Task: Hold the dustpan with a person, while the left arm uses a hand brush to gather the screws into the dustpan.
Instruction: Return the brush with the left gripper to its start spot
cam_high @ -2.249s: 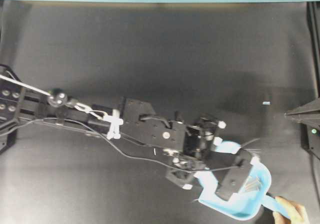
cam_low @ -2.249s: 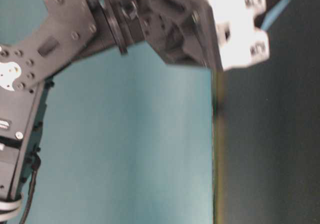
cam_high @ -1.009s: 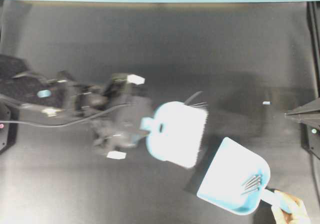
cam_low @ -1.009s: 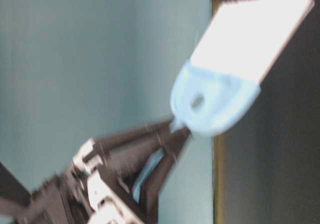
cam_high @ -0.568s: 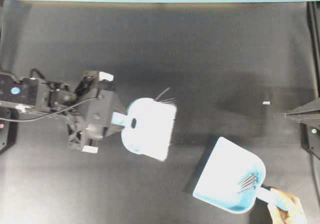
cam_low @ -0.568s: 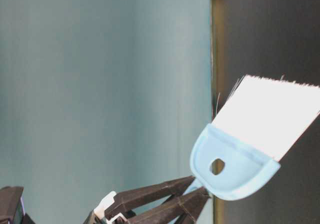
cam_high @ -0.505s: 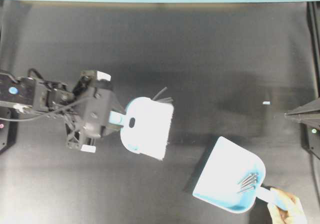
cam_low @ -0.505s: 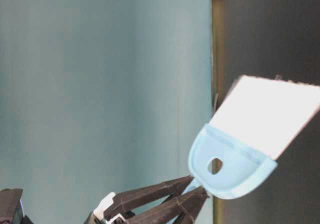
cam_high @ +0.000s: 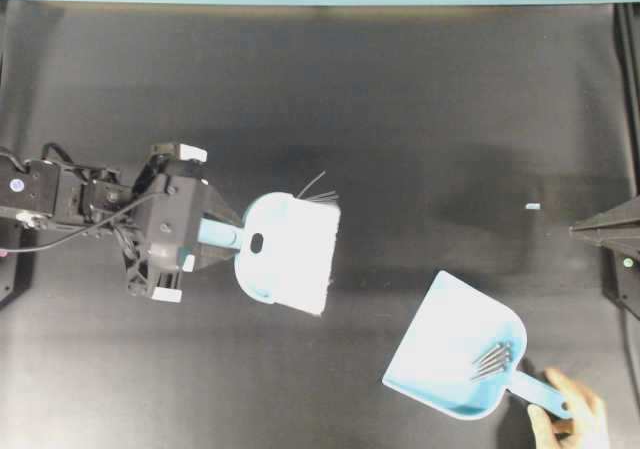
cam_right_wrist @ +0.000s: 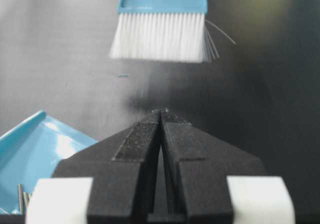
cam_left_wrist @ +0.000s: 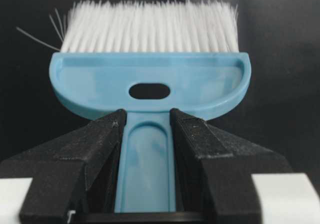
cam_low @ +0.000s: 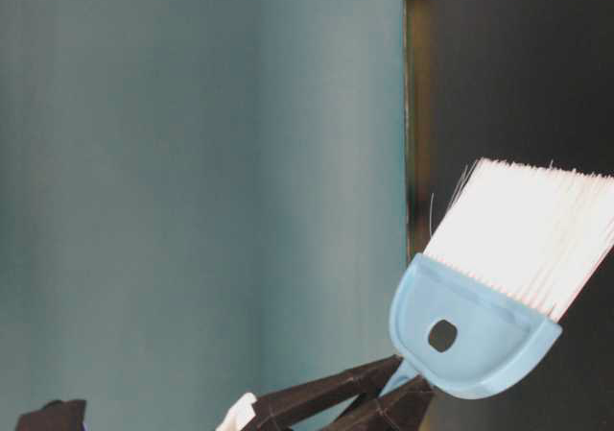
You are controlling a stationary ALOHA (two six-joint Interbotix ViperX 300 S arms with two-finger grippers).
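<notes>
Bristly hand brush (cam_high: 285,252) pulled off scoop-shaped dustpan (cam_high: 450,359).

Black table (cam_high: 420,99), dustpan (cam_high: 450,354) on it

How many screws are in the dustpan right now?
About 5, though they overlap, so the count is uncertain: the screws lie bunched at the back of the dustpan, near its handle. None show loose on the table.

Robot lab; black tabletop (cam_high: 400,119)
</notes>
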